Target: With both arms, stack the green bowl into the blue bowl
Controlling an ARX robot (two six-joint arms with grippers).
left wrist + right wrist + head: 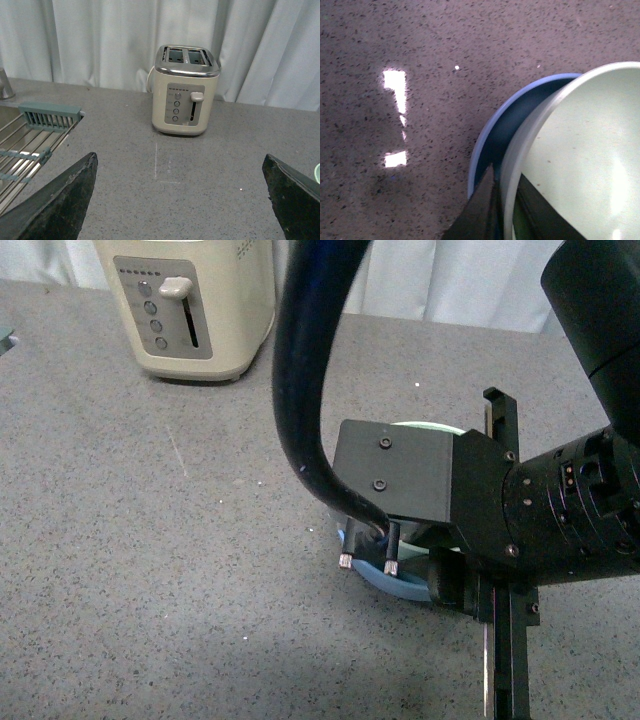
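The countertop (150,540) is showing as grey speckled stone, smooth enough to be throwing back window light in the right wrist view. The green bowl (580,160) is looking glossy and smooth inside, and the blue bowl (492,135) is reading as matt. The toaster (185,92) is wearing a cream, softly glossy shell with a shiny metal top. The right gripper (502,212) is appearing as matt black metal. White cloth curtains (100,40) are hanging in soft folds. A metal wire rack (25,145) is lying far left.
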